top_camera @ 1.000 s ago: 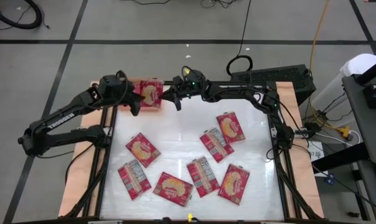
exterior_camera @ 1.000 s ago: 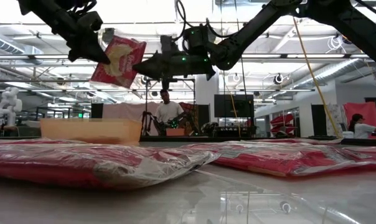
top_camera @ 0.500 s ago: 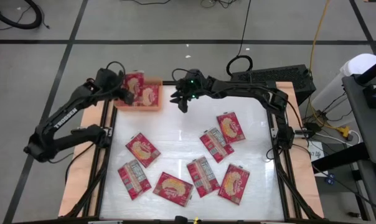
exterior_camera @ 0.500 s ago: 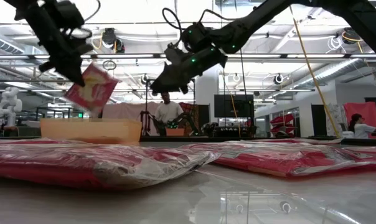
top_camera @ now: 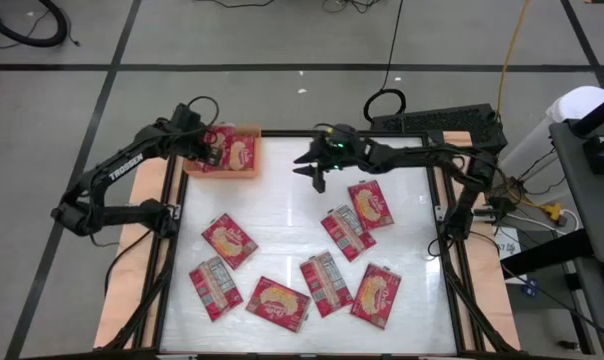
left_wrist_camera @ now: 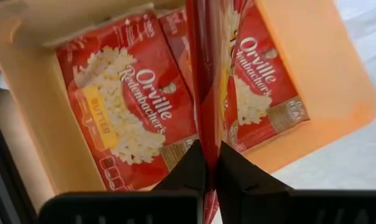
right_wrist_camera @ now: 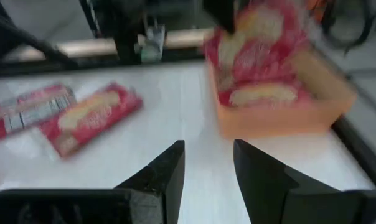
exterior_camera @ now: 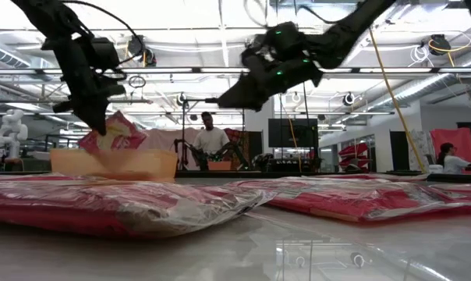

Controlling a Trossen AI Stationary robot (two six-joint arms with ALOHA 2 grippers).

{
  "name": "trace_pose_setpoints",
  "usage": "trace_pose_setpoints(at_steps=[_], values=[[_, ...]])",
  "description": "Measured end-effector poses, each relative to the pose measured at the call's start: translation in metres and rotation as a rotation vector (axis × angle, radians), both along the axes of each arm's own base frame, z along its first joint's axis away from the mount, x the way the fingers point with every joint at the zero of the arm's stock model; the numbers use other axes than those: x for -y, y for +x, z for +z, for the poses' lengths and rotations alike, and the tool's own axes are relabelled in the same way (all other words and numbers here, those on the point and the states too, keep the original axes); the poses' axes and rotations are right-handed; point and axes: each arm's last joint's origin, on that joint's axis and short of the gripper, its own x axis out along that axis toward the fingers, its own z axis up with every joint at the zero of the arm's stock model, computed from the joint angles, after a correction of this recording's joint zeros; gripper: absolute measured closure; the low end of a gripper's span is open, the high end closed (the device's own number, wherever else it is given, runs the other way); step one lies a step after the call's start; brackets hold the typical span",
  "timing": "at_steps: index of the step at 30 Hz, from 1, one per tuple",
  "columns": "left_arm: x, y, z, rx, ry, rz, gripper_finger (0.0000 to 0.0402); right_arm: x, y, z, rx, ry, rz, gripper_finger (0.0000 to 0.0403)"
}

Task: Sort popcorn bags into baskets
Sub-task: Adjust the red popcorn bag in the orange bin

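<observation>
Left gripper (left_wrist_camera: 205,163) is clamped on a popcorn bag (left_wrist_camera: 205,74), holding it edge-up over the orange basket (top_camera: 222,168) at the table's far left corner, while the right gripper (top_camera: 317,180), fingers parted and empty, hovers mid-table near the far edge.

The white table (top_camera: 292,215) carries seven popcorn bags (top_camera: 228,241) and an orange basket (top_camera: 250,172).

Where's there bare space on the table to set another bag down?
Bare: the strip between the orange tray and the right gripper, and the stretch below it, above the loose popcorn bags. Crowded: the near half, with seven bags, and the tray, where the left gripper holds a bag.
</observation>
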Motion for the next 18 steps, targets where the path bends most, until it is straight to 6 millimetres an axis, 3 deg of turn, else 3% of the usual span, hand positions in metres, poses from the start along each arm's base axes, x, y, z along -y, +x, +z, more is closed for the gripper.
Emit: trace_pose_setpoints(at_steps=[7,10,13,18], values=[[-0.001,0.007,-0.007,-0.042,-0.027,0.086,0.0361,-0.02,-0.047,-0.01,0.116,-0.04,-0.063,0.0271],[0.004,0.015,-0.007,-0.054,-0.015,0.071,0.0368,-0.025,-0.064,-0.012,0.131,-0.068,-0.117,0.0271],[0.009,0.026,-0.003,-0.044,0.004,0.056,0.0388,-0.029,-0.074,-0.015,0.133,-0.077,-0.136,0.0271],[0.011,0.033,0.01,-0.092,0.068,0.122,0.0382,-0.031,-0.078,-0.018,0.128,-0.075,-0.133,0.0271]])
